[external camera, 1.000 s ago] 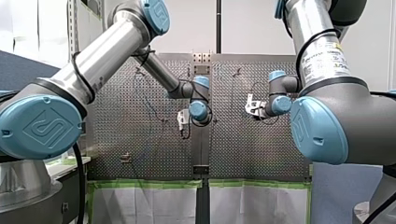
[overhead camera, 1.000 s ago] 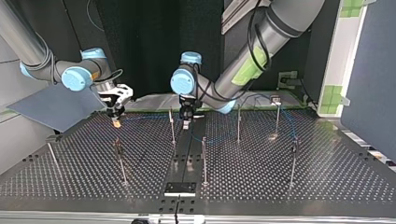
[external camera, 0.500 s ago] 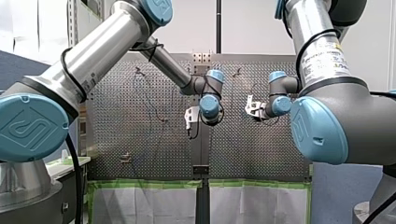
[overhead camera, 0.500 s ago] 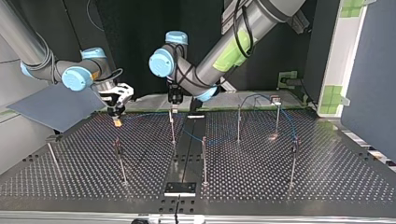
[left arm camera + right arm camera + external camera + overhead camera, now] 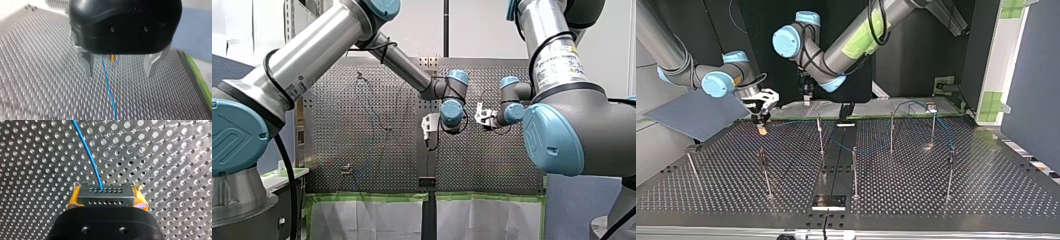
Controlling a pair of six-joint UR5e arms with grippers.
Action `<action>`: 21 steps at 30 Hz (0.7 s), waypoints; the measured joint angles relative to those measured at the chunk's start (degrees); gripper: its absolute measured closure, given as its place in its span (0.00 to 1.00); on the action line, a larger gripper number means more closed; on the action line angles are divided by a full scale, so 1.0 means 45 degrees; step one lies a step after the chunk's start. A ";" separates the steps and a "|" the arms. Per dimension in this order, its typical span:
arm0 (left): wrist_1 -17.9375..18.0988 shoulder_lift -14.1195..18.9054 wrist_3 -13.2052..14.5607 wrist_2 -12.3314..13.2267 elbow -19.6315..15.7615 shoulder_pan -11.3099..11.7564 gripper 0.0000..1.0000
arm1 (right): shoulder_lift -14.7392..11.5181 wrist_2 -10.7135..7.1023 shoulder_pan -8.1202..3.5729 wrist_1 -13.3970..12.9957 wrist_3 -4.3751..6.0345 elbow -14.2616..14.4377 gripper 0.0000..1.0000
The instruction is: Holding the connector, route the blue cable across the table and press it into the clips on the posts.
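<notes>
My right claw clamps the connector; my left claw (spread) hovers high

White label on my right arm, front view, near right: printed lines too small to read. Embossed angular logo on blue joint cap, my left arm, near left. No other legible text.
</notes>
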 joint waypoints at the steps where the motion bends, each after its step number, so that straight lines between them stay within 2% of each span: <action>1: 0.0121 -0.0057 -0.0092 0.0095 0.0114 -0.0117 0.00 | 0.0002 -0.0005 -0.0002 0.0004 -0.0006 -0.0002 1.00; 5: 0.0239 -0.0321 -0.0390 0.0462 0.0503 -0.0252 0.00 | -0.0003 -0.0015 -0.0004 0.0023 -0.0014 -0.0002 1.00; 11: -0.0270 -0.0938 -0.0886 0.0866 0.1154 -0.0028 0.00 | -0.0002 -0.0019 -0.0013 0.0048 -0.0021 -0.0001 1.00; 16: -0.0467 -0.1512 -0.0849 0.0713 0.1775 0.0495 0.00 | 0.0003 -0.0064 -0.0016 0.0044 -0.0020 -0.0009 1.00; 21: -0.0185 -0.1666 -0.0663 0.0464 0.2317 0.0851 0.00 | 0.0004 -0.0084 -0.0039 0.0034 -0.0021 -0.0010 1.00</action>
